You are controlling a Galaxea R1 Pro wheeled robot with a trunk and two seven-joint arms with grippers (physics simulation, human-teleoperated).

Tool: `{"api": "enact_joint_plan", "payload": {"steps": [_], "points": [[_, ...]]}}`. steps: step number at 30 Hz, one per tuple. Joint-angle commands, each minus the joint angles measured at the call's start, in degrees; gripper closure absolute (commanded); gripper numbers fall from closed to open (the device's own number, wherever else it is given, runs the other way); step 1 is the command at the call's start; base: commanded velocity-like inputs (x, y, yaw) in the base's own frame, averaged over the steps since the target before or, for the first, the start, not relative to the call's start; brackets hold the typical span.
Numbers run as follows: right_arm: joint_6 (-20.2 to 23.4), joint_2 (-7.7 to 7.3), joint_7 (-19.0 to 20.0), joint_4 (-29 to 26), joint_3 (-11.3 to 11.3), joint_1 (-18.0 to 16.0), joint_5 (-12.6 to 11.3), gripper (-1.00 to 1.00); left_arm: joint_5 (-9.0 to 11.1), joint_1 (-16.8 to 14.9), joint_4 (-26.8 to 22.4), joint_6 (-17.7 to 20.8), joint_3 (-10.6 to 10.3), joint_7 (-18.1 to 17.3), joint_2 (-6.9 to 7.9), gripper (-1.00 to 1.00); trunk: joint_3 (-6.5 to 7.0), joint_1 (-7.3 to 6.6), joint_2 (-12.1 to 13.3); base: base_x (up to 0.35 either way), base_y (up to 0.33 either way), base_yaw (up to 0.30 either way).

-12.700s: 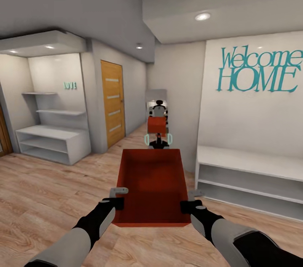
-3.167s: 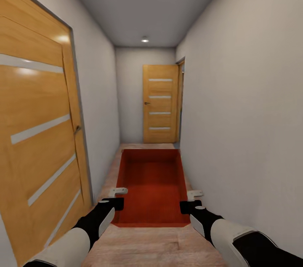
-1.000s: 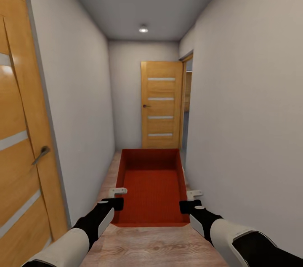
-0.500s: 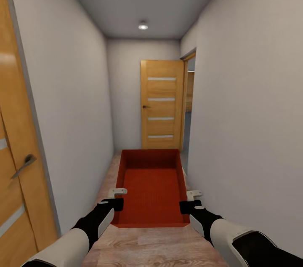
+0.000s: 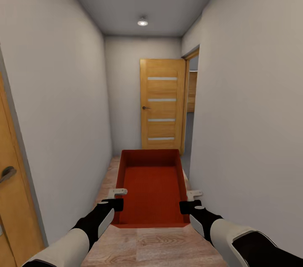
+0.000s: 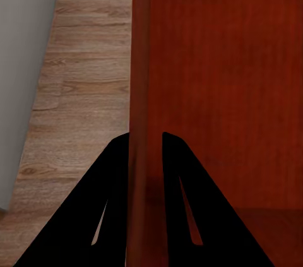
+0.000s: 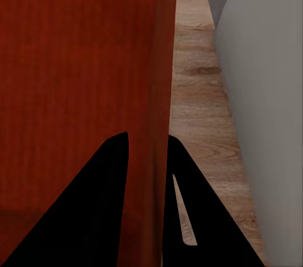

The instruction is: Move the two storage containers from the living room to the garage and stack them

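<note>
Hallway door (image 5: 162,103) nearer, red-orange open-topped container (image 5: 150,187), both hands gripping

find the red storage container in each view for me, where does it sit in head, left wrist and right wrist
Head view: storage container low centre, carried between both grippers.
Left wrist view: its side wall runs between the fingers.
Right wrist view: its other side wall between the fingers.
Shared landmark: the wood plank floor.
</note>
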Motion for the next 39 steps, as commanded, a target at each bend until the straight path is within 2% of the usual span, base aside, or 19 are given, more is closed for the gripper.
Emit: {"api": "enact_joint_plan", "payload": {"steps": [1, 39], "points": [[-0.09, 0.00, 0.18, 0.16, -0.20, -0.01, -0.32, 1.00, 0.15, -0.10, -0.37, 0.06, 3.81, 0.77, 0.51, 1.00, -0.10, 0.04, -0.07, 0.321, 0.000, 0.000], [-0.18, 0.05, 0.25, 0.16, -0.17, -0.01, -0.28, 1.00, 0.15, -0.10, -0.17, 0.06, 3.81, 0.85, 0.51, 1.00, -0.10, 0.04, -0.07, 0.321, 0.066, 0.000]]}}
